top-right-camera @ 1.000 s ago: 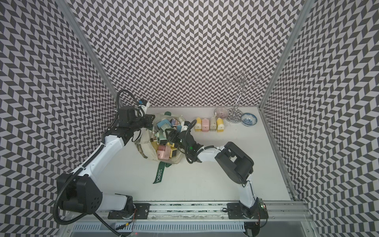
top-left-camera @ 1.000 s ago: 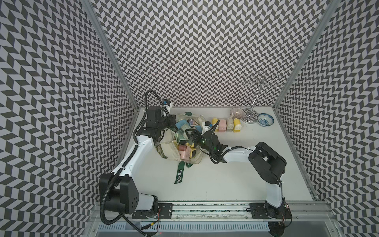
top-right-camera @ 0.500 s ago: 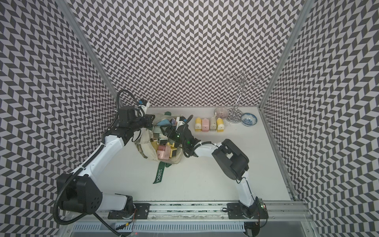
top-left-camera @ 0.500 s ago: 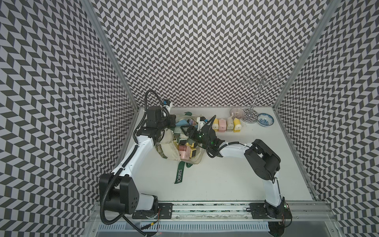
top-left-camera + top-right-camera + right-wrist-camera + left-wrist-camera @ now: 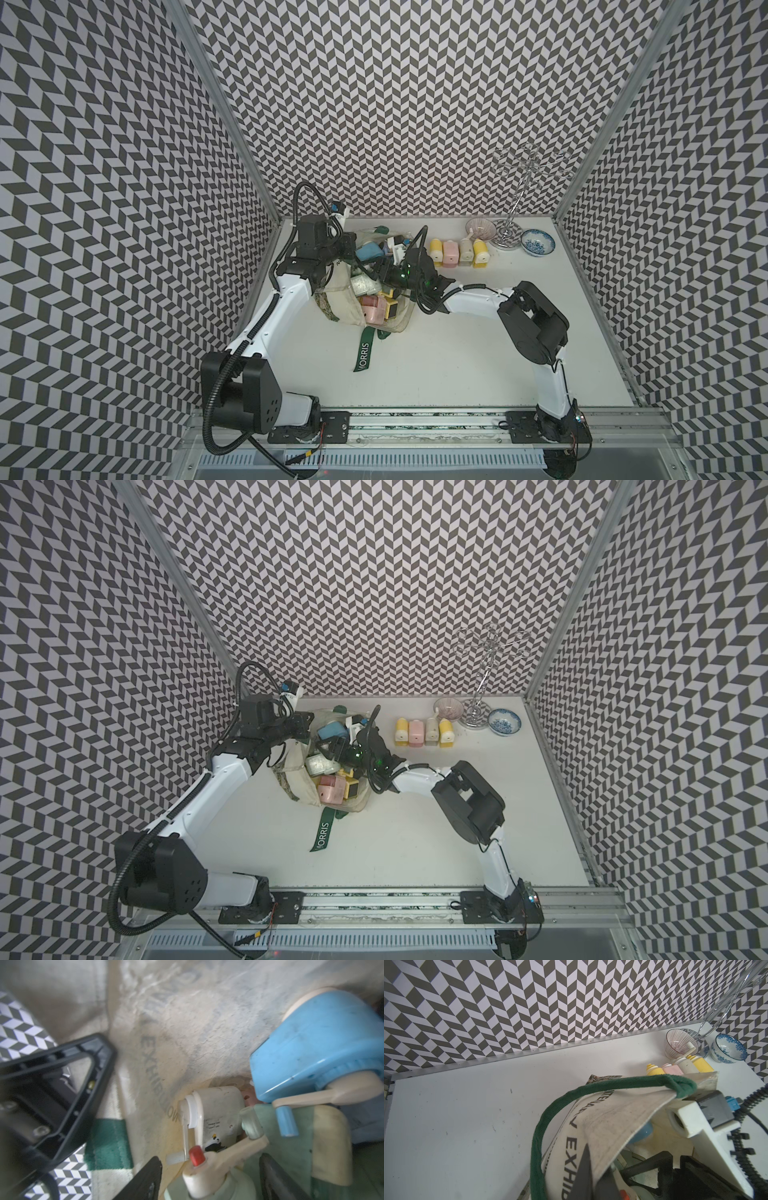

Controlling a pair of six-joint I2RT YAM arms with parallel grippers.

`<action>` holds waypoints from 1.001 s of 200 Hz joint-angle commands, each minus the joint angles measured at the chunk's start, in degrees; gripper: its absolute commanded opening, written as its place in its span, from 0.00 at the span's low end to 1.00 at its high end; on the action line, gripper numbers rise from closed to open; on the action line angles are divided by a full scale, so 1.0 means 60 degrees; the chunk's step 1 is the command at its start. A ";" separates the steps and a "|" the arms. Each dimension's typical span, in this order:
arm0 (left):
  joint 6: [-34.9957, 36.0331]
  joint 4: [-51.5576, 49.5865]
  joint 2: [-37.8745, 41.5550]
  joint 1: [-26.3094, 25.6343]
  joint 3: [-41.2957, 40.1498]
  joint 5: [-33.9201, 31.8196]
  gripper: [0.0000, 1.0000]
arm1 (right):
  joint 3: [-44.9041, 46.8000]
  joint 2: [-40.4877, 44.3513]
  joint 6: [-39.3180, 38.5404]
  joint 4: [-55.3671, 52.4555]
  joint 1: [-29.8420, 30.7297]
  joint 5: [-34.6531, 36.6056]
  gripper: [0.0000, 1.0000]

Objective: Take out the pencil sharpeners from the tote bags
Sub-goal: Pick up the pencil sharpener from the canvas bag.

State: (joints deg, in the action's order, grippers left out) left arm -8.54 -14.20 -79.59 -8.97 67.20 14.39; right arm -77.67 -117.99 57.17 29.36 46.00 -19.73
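The tote bag (image 5: 344, 305) lies on its side at the bench's (image 5: 457, 353) far left, mouth facing right, strap trailing nearward, its rim clenched in the left pincer (image 5: 348, 248), while the spread right pincer (image 5: 209, 1159), now deeper inside than before, straddles a pale green pencil sharpener (image 5: 218, 1187).

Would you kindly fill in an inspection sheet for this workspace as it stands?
Surface: white table, faint scuff marks.
Job's things: tote bag lying open with several sharpeners inside, including a blue sharpener; row of four sharpeners standing on the table beside it.
Clutter: blue-patterned bowl, striped bowl and metal stand at the far corner.
Grippers: left gripper shut on the tote bag's rim; right gripper open inside the bag, fingers either side of a green sharpener.
Cables: left arm's cable and right arm's cable loop above the wrists.
Surroundings: chevron walls on three sides; mounting rail in front.
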 commanded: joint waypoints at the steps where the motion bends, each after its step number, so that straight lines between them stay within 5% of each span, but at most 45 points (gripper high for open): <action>1: 0.0060 0.0972 0.0316 -0.0064 0.0463 0.0343 0.00 | -0.0062 0.0183 -0.0342 0.0358 0.0066 -0.0705 0.74; 73: 0.0088 0.0923 0.0307 -0.0103 0.0486 0.0298 0.00 | 0.0648 0.0427 -0.2262 0.0334 -0.0079 -0.2222 0.73; 200: 0.0126 0.0890 0.0292 -0.0125 0.0482 0.0225 0.00 | -0.1117 -0.0596 -0.2668 -0.0760 -0.0051 -0.3922 0.65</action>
State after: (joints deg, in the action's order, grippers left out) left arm -8.47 -14.24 -79.59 -9.02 67.20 14.28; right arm -81.76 -119.81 43.48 25.67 45.21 -39.90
